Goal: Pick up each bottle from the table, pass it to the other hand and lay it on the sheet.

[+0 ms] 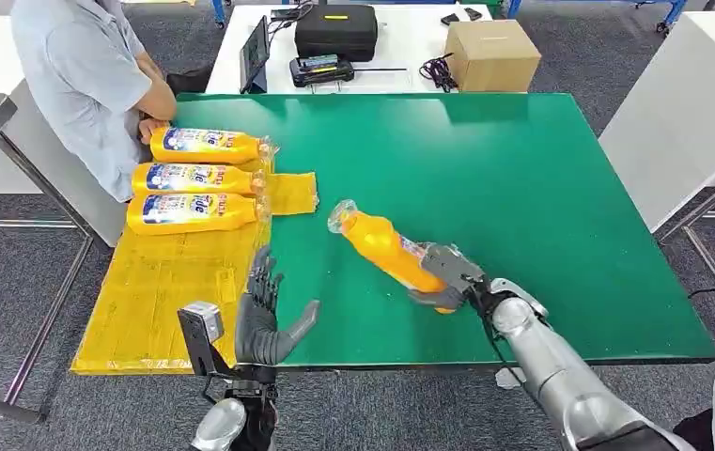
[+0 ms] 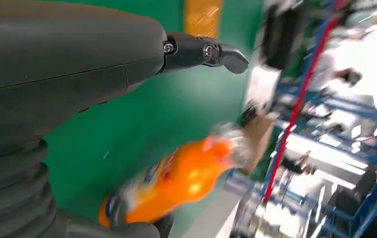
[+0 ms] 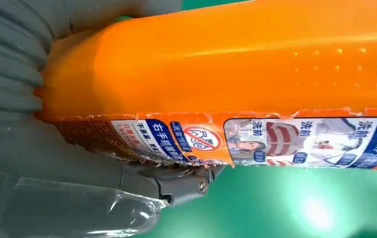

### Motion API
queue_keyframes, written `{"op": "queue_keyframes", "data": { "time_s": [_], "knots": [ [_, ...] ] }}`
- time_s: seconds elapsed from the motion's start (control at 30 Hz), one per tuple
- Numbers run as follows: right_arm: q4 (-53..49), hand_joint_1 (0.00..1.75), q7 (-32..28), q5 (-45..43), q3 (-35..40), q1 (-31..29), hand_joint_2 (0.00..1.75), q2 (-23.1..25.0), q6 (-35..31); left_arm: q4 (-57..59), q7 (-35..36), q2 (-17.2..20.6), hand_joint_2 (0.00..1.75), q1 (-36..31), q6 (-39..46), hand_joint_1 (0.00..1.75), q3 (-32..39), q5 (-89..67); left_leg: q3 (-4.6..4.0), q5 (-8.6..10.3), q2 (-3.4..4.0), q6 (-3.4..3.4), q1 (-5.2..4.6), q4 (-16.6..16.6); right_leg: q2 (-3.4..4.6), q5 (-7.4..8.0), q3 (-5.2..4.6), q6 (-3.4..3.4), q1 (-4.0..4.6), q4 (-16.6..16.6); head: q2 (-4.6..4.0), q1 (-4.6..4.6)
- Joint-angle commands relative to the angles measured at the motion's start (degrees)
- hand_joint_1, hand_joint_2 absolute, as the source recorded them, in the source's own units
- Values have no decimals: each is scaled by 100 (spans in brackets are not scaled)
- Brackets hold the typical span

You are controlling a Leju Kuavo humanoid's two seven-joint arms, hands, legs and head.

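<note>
right hand (image 1: 449, 279) grasps orange detergent bottle (image 1: 386, 246) by its base above the desk (image 1: 541, 188) | long axis toward 10 o'clock, cap leading | left hand (image 1: 264, 315) released, waiting at bottle's 8 o'clock

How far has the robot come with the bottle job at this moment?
Done: three orange bottles lie side by side on the yellow sheet. In hand: the right robot hand grips a fourth bottle by its base, above the green table, cap toward the sheet. The left robot hand is raised with fingers apart and holds nothing. Left: the handover and laying this bottle down on the sheet.
</note>
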Motion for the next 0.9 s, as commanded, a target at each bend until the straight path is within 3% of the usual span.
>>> {"op": "queue_keyframes", "data": {
  "time_s": [0.03,0.27,0.47,0.9],
  "knots": [
    [-1381,175,37,-534,462,195,175,285,436,1191,331,171,175,-350,-1075,0,-321,680,-2,-6,10,-11,4,0,8,-4,-4,-14,5,0,0,0],
    [-983,175,3,-698,1246,-248,175,401,761,1448,-215,146,175,-697,-1154,0,-501,96,-29,-3,1,-8,1,2,12,-1,-23,-11,-1,3,0,0],
    [-718,175,-120,-717,1784,-444,175,527,929,1458,-237,-21,175,-891,-1233,0,-230,228,-36,-2,-6,-11,1,5,4,-1,-29,-16,1,5,0,0],
    [-327,175,-236,-813,2208,-446,175,652,820,934,-548,-71,175,-854,-895,0,37,246,-39,-1,-17,-7,5,4,-4,-2,-28,-10,4,0,0,2]
  ]
}}
